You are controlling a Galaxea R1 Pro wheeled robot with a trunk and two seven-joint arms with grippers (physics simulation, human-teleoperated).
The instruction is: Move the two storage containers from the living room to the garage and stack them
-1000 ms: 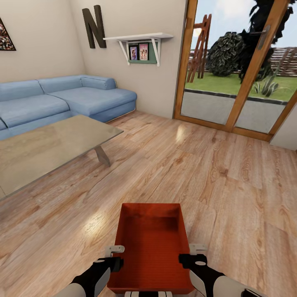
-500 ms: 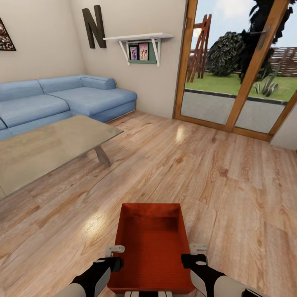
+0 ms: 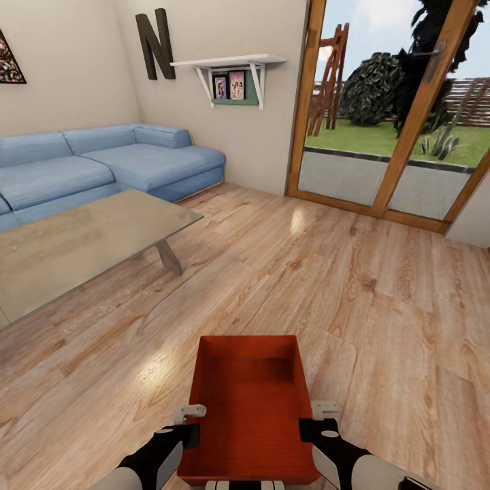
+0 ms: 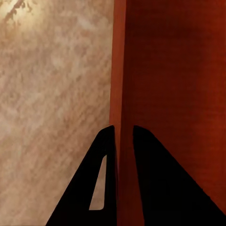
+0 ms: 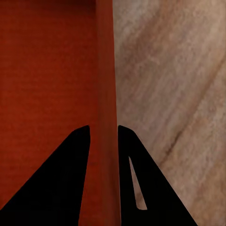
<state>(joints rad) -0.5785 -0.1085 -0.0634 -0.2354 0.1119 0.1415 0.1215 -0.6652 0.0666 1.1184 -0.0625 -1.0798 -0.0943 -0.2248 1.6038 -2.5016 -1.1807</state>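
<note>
Arms reach forward low, both jaws clamping the storage container's (image 3: 249, 408) opposite side walls.

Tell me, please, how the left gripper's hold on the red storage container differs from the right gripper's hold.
The left gripper straddles the storage container's left wall, while the right gripper straddles its right wall. In the wrist views, the left gripper's fingers sit tight against the wall, whereas the right gripper's fingers show a slightly wider span around it. Both have one finger inside and one outside the bin, near its closer end, above the wood floor.
</note>
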